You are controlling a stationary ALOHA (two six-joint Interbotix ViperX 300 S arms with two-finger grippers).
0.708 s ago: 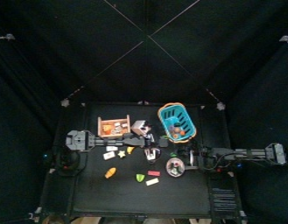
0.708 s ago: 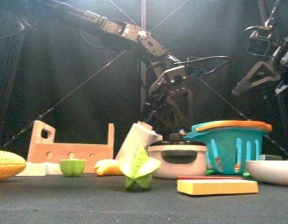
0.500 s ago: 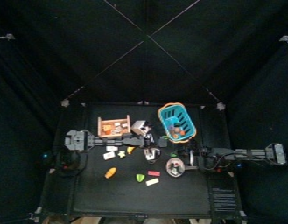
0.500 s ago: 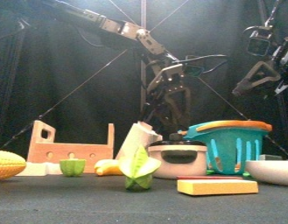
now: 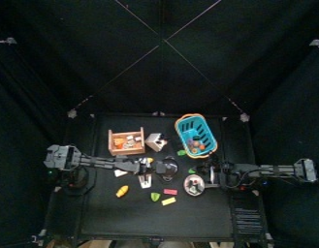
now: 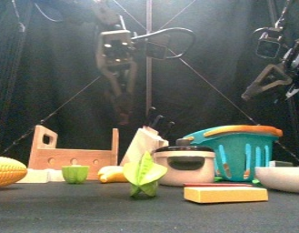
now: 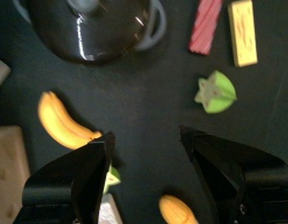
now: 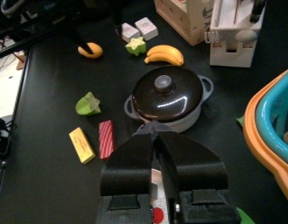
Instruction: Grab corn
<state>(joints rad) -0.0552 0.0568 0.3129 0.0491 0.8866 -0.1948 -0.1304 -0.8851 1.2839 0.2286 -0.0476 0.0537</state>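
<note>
The corn (image 5: 121, 191) lay near the table's (image 5: 207, 225) front left, apart from the rest. The left gripper (image 7: 144, 159) hung above mid-table, jaws spread wide and empty. The right gripper (image 8: 163, 136) rested beside the pot (image 8: 168, 99), jaws pressed together.

Top view: high overhead, looking straight down, with the pot (image 5: 194, 181) small near the table's middle. Front view: level at the table's front edge, close, the pot (image 6: 185, 166) large with the teal basket (image 6: 242, 149) beside it. Left wrist view: looks down, close over the pot (image 7: 101, 29). Right wrist view: slants down from farther back at the pot (image 8: 168, 98). All four views share the pot.
</note>
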